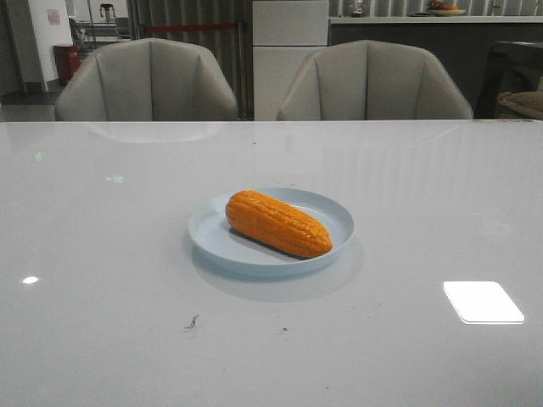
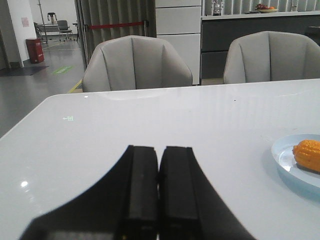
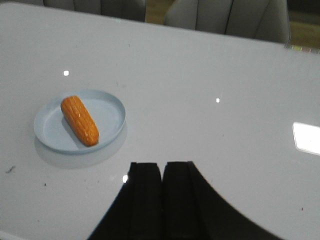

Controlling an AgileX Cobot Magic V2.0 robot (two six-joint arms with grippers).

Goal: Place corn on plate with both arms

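The orange-yellow corn (image 1: 277, 223) lies flat inside the pale blue plate (image 1: 213, 233) in the middle of the table, its tapered end toward the front right. Neither arm appears in the front view. In the left wrist view my left gripper (image 2: 160, 149) is shut with nothing in it, well away from the plate (image 2: 285, 156) and the corn (image 2: 308, 154) at the frame's edge. In the right wrist view my right gripper (image 3: 163, 165) is also shut and empty, set back over bare table from the plate (image 3: 50, 135) holding the corn (image 3: 79, 120).
Two grey chairs (image 1: 148, 82) (image 1: 373, 83) stand behind the table's far edge. A bright light reflection (image 1: 482, 302) lies on the glossy white tabletop (image 1: 102, 254) at the front right, and a small dark speck (image 1: 193, 321) sits in front of the plate.
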